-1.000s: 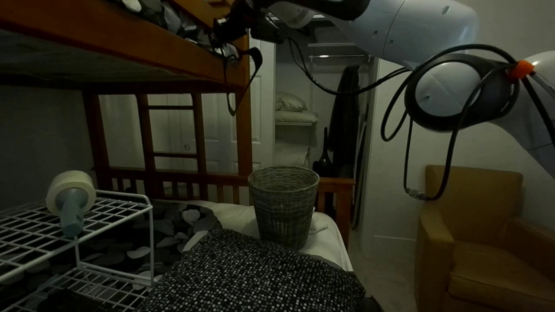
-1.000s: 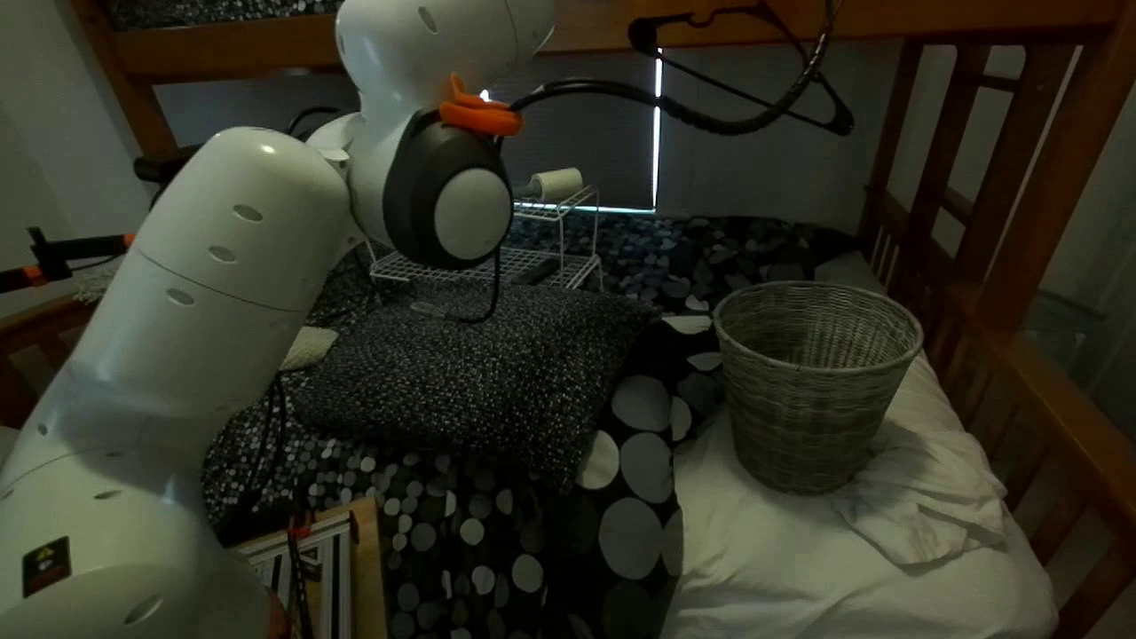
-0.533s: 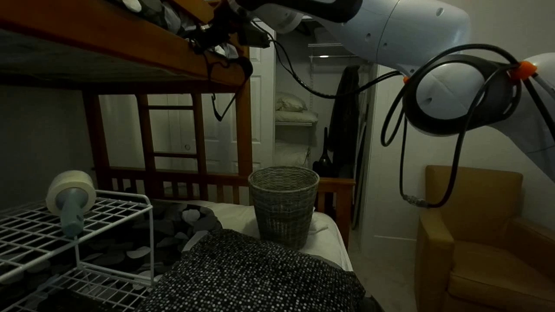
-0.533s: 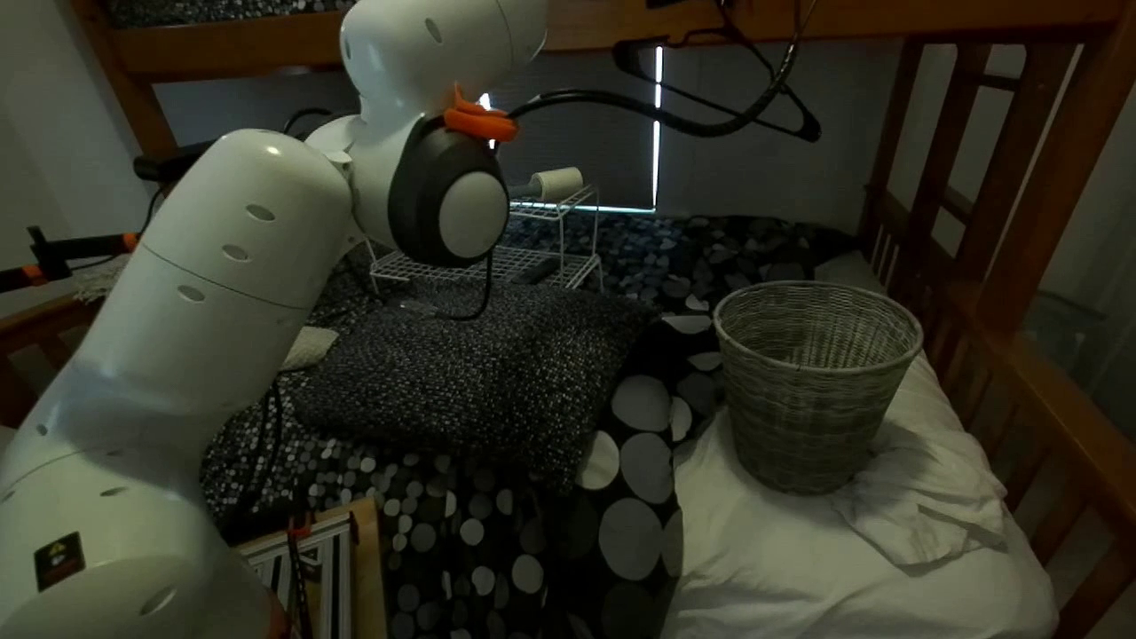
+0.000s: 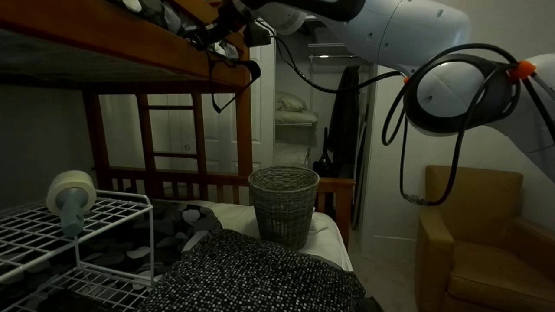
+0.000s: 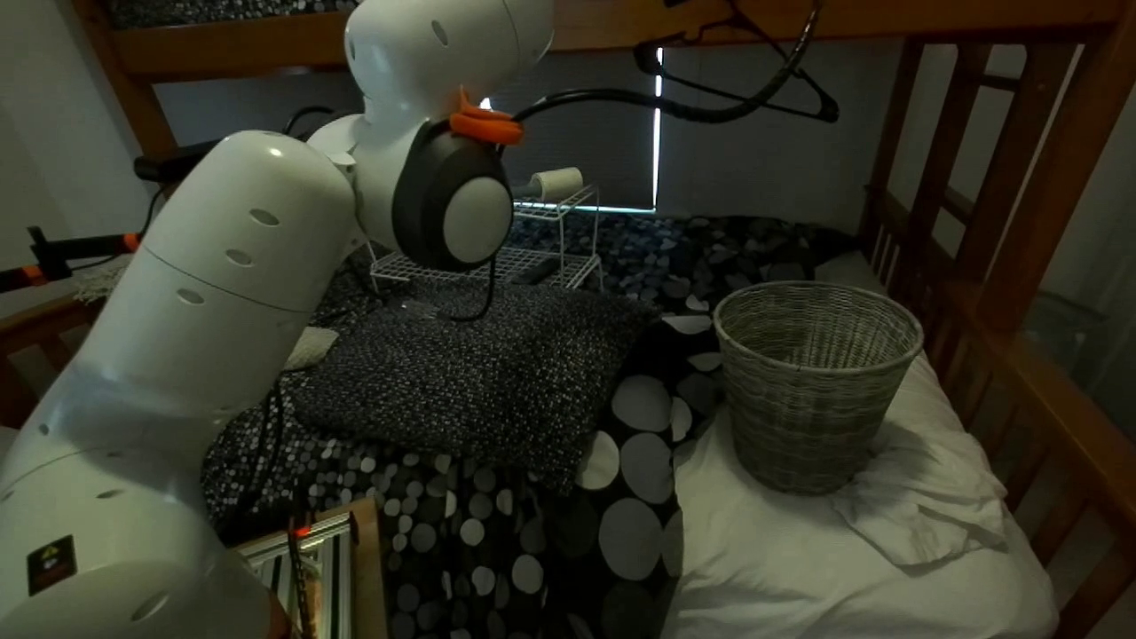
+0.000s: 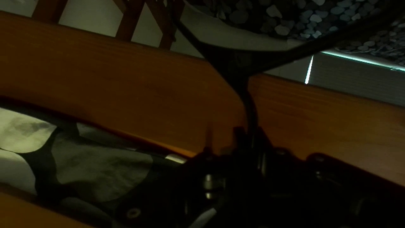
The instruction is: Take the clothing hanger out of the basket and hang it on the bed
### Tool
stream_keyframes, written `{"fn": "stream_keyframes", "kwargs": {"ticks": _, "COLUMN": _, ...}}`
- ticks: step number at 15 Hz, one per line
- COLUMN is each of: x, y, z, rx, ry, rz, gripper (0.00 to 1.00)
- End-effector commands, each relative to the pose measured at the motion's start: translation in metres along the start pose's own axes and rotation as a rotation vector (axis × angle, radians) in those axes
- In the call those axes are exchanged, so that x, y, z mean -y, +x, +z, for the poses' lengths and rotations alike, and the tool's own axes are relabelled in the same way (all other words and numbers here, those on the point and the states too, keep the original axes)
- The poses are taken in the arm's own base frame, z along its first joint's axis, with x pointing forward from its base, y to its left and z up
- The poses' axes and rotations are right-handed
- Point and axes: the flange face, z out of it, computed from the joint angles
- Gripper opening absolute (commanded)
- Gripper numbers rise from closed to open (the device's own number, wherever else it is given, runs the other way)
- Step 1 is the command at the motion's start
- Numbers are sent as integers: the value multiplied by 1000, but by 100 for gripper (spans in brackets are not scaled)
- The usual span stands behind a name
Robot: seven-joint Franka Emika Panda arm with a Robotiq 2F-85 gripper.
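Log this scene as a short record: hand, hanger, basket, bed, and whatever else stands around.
hand: closed on the hanger
hanger: dark, in front of the upper rail in the wrist view, contact unclear, not yet released
basket: grey, woven, upright on the white sheet
bed: brown wooden bunk
rack: white wire, lint roller on top
armchair: tan

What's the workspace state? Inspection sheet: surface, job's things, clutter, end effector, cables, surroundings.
Surface: white sheet on the bed, rumpled beside the basket; dotted bedding next to it.
Job's things: basket upright; clothing hanger out of it, overlapping the bed's upper rail in the wrist view; contact unclear.
Clutter: wire rack with a roller on top; speckled pillow.
End effector: shut on the clothing hanger's neck.
Cables: black cable loops from the arm, crossing the clothing hanger in an exterior view; contact unclear.
Surroundings: tan armchair, apart from the bed; dim light.
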Motion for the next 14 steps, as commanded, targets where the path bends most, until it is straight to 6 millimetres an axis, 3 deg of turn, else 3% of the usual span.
{"fn": "stream_keyframes", "kwargs": {"ticks": 1, "x": -1, "y": -1, "z": 1, "rx": -2, "ry": -2, "rz": -4, "gripper": 8}}
{"fn": "stream_keyframes", "kwargs": {"ticks": 6, "x": -1, "y": 0, "z": 1, "rx": -7, "ry": -2, "rz": -11, "gripper": 8}}
{"fn": "stream_keyframes", "kwargs": {"ticks": 7, "x": 0, "y": 0, "z": 1, "rx": -8, "ry": -2, "rz": -11, "gripper": 2}}
{"fn": "stream_keyframes", "kwargs": {"ticks": 8, "x": -3, "y": 1, "z": -2, "rx": -29, "ry": -9, "rz": -21, "gripper": 2}}
{"fn": "stream_keyframes", "kwargs": {"ticks": 14, "x": 6, "y": 27, "z": -26, "rx": -142, "ry": -13, "rz": -76, "gripper": 2}}
